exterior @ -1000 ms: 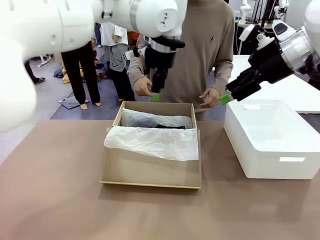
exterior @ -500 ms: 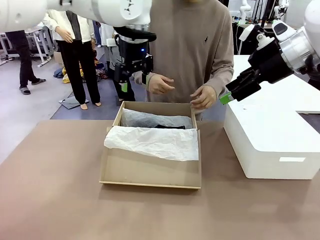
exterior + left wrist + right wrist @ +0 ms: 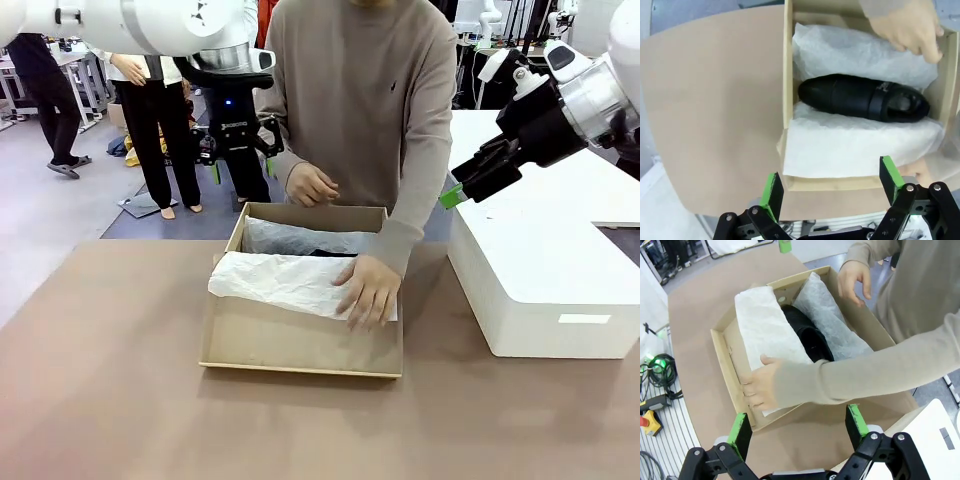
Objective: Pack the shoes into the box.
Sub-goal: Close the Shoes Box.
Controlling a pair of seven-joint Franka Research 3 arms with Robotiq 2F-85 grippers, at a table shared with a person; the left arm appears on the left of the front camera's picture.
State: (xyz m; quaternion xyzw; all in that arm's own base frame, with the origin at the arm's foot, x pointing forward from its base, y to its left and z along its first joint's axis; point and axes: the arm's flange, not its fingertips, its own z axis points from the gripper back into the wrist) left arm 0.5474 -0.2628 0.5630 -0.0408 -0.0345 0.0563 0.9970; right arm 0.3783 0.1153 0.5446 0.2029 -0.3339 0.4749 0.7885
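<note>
Locate the box (image 3: 300, 345) at the middle of the table (image 3: 100, 400); the bin (image 3: 540, 300) stands just beside it on the right. In the box, one shoe (image 3: 865, 97) lies between two folds of tissue (image 3: 285, 280). The person stands behind the table: one hand (image 3: 368, 290) rests on the near fold by the right wall, and the other hand (image 3: 312, 186) is above the far wall. The left gripper (image 3: 240, 165) hangs behind the box's far left corner. The right gripper (image 3: 455, 195) hangs above the bin's far left corner.

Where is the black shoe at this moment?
In the left wrist view the black shoe lies inside the tan box, in the gap between two folds of white tissue paper.
</note>
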